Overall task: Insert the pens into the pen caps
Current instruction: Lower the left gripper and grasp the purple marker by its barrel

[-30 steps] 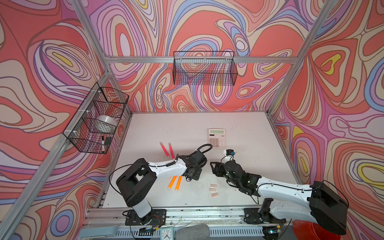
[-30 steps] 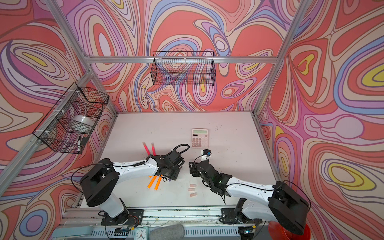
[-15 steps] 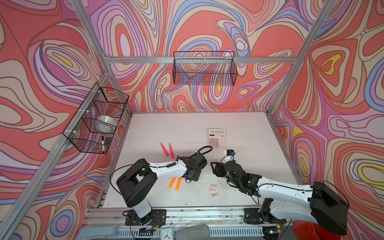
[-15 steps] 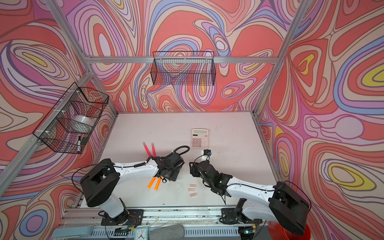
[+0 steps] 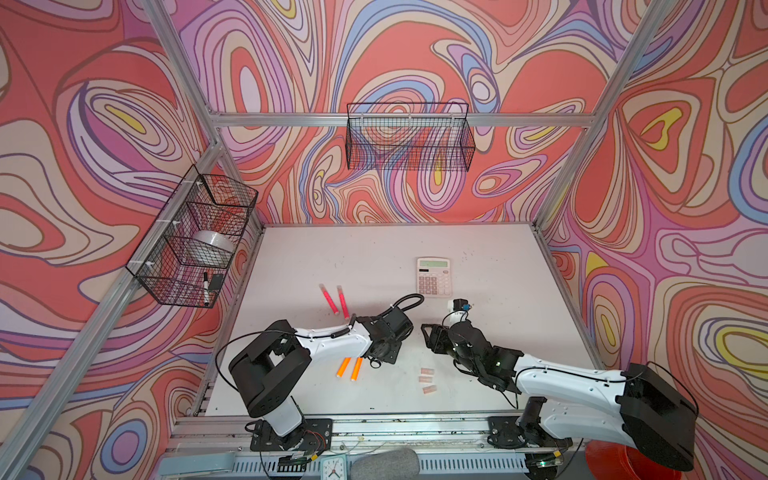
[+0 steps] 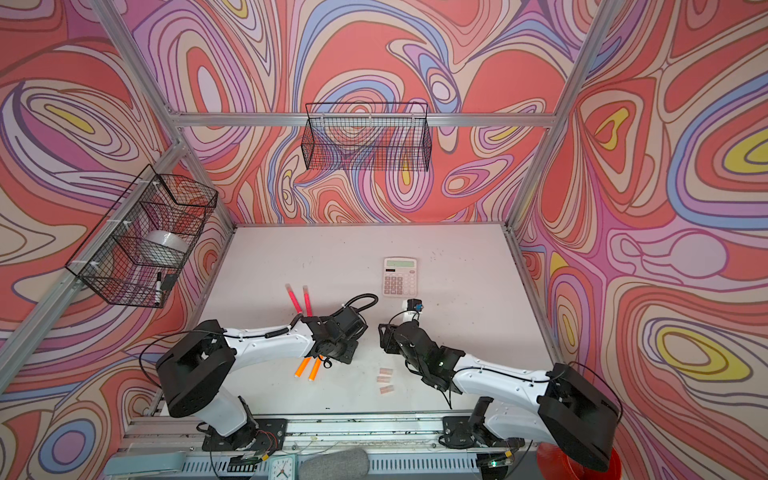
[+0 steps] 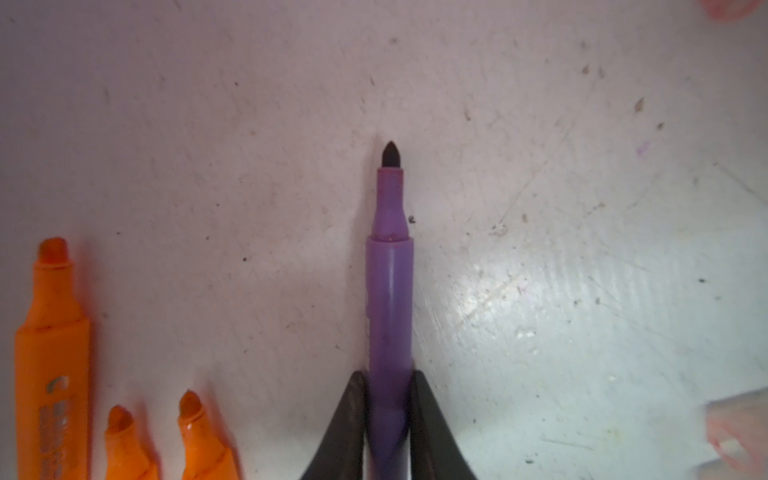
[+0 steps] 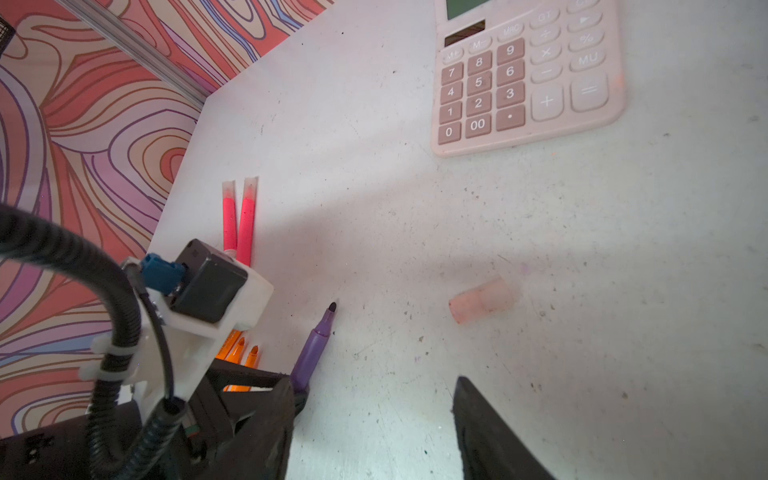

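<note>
In the left wrist view my left gripper point(image 7: 390, 376) is shut on the barrel of the purple pen point(image 7: 390, 291), which lies on the table with its dark tip pointing away. Three orange pens point(image 7: 52, 353) lie uncapped beside it; two show in both top views point(image 5: 350, 368) point(image 6: 309, 368). Two pink pens point(image 5: 336, 301) point(image 6: 300, 299) with caps on lie further back. Three loose pen caps point(image 5: 427, 379) point(image 6: 385, 379) sit near the front. Another cap point(image 8: 482, 300) lies ahead of my right gripper point(image 8: 374, 384) point(image 5: 429, 336), which is open and empty.
A pink calculator point(image 5: 434, 276) point(image 8: 528, 79) lies behind the grippers. Wire baskets hang on the back wall point(image 5: 409, 137) and the left wall point(image 5: 195, 241); the left one holds a tape roll point(image 5: 214, 241) and a black-and-white marker point(image 5: 205, 286).
My left gripper has closed on the purple pen. Both arms have stayed almost where they were.
</note>
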Robot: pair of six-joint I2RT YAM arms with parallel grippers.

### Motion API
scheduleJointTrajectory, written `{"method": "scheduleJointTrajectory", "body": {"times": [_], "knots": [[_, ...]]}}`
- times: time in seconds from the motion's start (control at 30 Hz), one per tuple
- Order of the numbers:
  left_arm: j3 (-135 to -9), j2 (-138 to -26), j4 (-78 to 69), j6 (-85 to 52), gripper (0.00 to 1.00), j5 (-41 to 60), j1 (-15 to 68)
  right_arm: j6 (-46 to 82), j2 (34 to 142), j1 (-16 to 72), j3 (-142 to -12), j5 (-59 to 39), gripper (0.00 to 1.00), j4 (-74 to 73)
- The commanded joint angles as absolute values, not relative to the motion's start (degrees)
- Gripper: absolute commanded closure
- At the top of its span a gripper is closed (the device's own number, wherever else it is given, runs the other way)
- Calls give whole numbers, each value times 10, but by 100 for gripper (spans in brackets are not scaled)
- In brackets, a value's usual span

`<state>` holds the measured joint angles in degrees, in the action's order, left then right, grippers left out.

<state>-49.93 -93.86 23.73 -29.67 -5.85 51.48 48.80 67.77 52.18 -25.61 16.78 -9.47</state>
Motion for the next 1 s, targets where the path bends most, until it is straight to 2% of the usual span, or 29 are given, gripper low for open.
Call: {"method": "scheduleJointTrajectory", "body": {"times": [0.0,0.27,0.63,0.97], "knots": [[-482,-936,238,-303,86,-37,517,489,702,520,-269,146,37,-128],[-493,-860,195,-270,95,-11,498,515,757,523,-258,99,37,-243],[-449,-768,97,-241,94,32,498,537,784,530,-257,76,40,-335],[-426,-752,76,-240,94,60,498,542,809,530,-275,76,57,-351]]}}
